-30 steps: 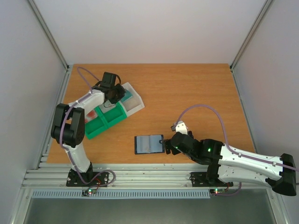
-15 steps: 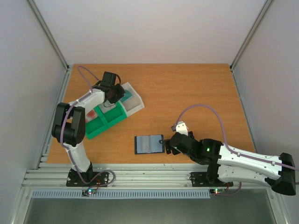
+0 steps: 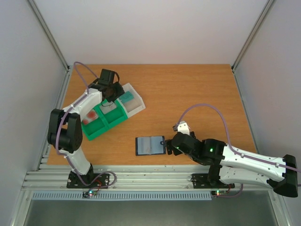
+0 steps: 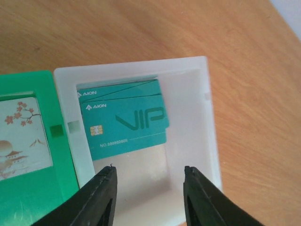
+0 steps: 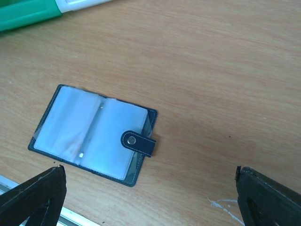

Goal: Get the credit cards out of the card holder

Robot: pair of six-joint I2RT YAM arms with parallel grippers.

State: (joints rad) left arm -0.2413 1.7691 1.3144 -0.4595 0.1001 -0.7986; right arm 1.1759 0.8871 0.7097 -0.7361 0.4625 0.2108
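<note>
Hovering over the tray, the left tool has its fingers apart with nothing between them. At least three teal credit cards, overlapped and marked VIP, lie flat in the white compartment just ahead of the fingertips, not touched. Beside the tool, left in its wrist view, sits the green compartment with a blossom-printed card. Right tool low over the desk, fingers spread wide, gripping nothing. Card holder lies open and flat on the desk just ahead of it, clear sleeves up, tab clasp on the edge nearest the tool's centre.
</note>
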